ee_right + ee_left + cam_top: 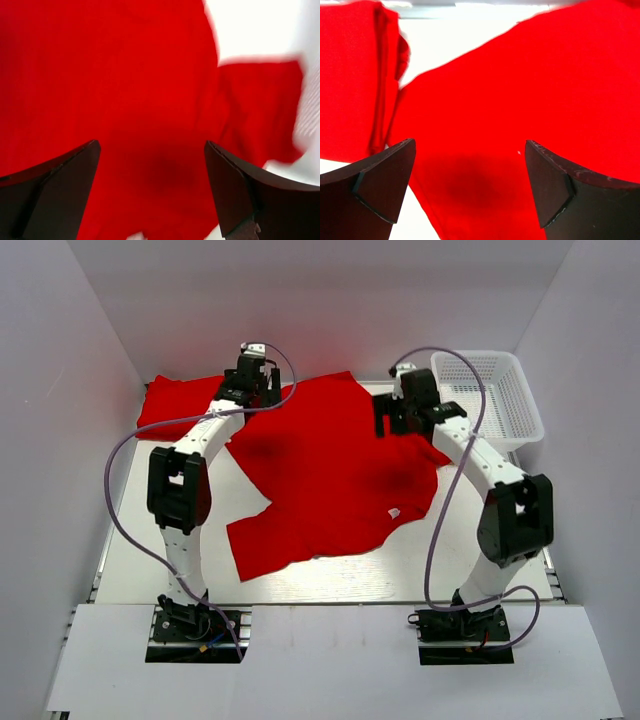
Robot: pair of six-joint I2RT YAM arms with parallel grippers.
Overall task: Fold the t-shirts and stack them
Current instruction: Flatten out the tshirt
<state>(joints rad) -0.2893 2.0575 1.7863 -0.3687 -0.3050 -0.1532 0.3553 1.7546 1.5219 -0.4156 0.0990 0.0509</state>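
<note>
Worktop [330, 580]: white, flat, enclosed by white walls [320, 300].
T-shirts [300, 450]: 2, red cloth.
Spread t-shirt [330, 480]: flat, left of basket [527, 405]; small white neck label [394, 512].
Folded t-shirt [180, 400]: far left of basket.
Basket: 1, white plastic mesh, rectangular.
Left jaws: wide apart, above spread t-shirt.
Right jaws: wide apart, above spread t-shirt.

Top view: left arm [200, 435] hides the folded t-shirt's [175, 405] right end and the spread t-shirt's [330, 470] left edge. Neck label [394, 512] too small to read. Right wrist: basket [311, 110] only a white blur, cut by frame edge.
</note>
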